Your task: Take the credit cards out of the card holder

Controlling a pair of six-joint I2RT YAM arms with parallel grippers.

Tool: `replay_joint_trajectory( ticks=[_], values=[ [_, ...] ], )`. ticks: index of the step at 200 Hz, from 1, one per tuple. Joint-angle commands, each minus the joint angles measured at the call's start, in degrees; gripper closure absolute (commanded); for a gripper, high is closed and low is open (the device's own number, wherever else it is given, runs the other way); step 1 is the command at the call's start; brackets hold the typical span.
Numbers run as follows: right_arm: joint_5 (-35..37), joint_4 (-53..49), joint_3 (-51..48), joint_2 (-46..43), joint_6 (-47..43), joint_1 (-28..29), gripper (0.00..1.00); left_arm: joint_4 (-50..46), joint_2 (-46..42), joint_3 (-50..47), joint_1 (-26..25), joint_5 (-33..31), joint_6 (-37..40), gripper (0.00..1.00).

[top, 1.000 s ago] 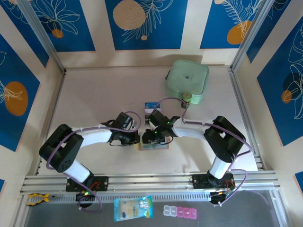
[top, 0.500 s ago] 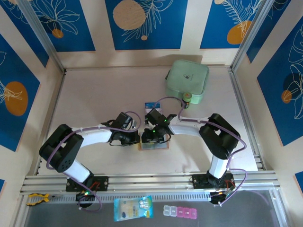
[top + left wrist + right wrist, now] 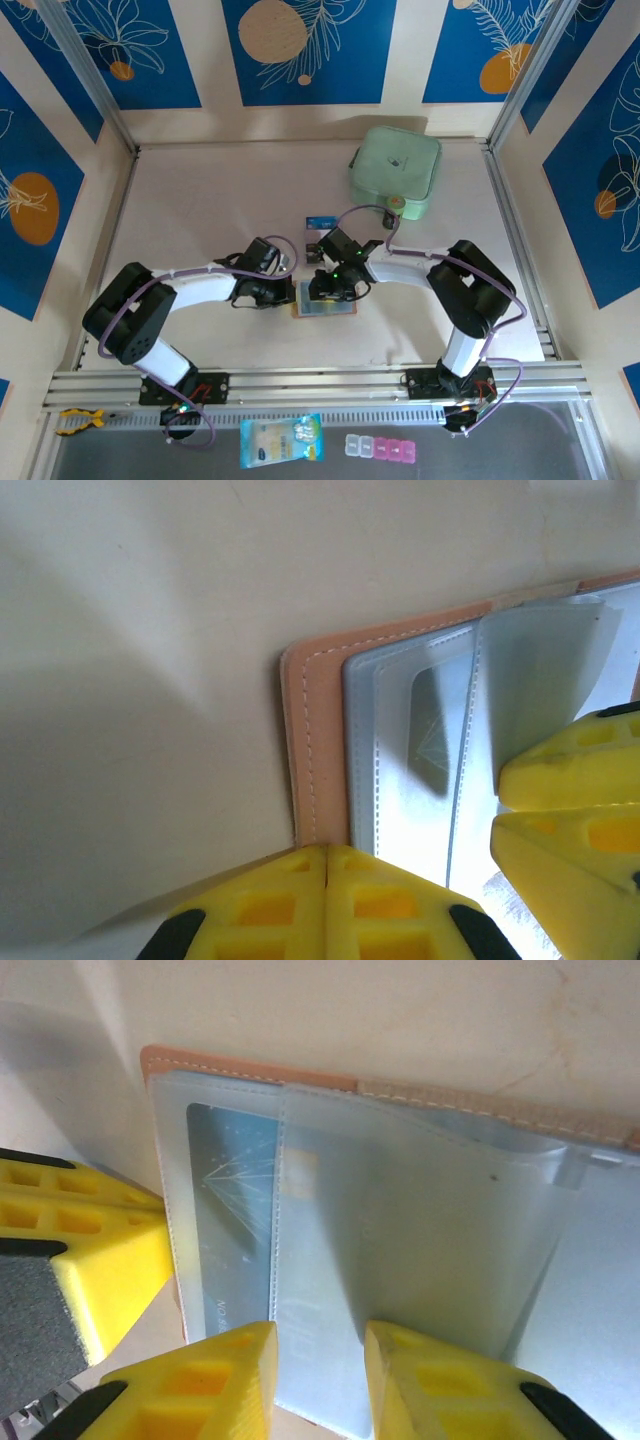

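Note:
The salmon-tan card holder [image 3: 326,309] lies open on the table, grey pockets up. My left gripper [image 3: 326,852] is shut, its tips resting on the holder's stitched left edge [image 3: 312,742]. My right gripper [image 3: 320,1345] is open, one finger on each side of a translucent pocket flap [image 3: 420,1250]. The dark grey card [image 3: 232,1222] sits inside a pocket and also shows in the left wrist view [image 3: 436,725]. The blue and white card [image 3: 320,222] lies on the table just behind the holder. The right gripper's fingers [image 3: 565,780] show at that view's right edge.
A mint-green zip pouch [image 3: 396,170] lies at the back right. Metal rails run along the near edge [image 3: 320,382]. Below them lie a blue packet [image 3: 282,440], a pill organiser [image 3: 385,447] and a yellow clamp [image 3: 76,420].
The right wrist has shifted slightly right and back over the holder, uncovering more of the blue and white card. The left arm has stayed in place.

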Motion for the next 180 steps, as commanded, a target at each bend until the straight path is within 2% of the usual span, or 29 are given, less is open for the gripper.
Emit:
replay_joint_trajectory(
  ticks=[1,53,109,180],
  values=[
    [-4.7,2.1,-2.8,-1.5,-1.1,-1.3,0.70,-3.7,0.3,1.5,-0.3,-2.1,1.3,1.00],
    [-11.2,9.2,-8.1,-3.3,-1.1,-4.2,0.74,-4.2,-3.6,3.0,-0.5,-1.8,-0.1,1.00],
    [-15.4,15.1,-12.6,-4.5,-0.2,-6.7,0.75,-0.3,-3.0,4.4,-2.6,0.5,-3.5,0.85],
    [-20.6,23.7,-17.7,-4.1,1.9,-9.8,0.77,2.4,2.4,7.0,-4.7,1.8,-6.0,0.76]
  ],
)
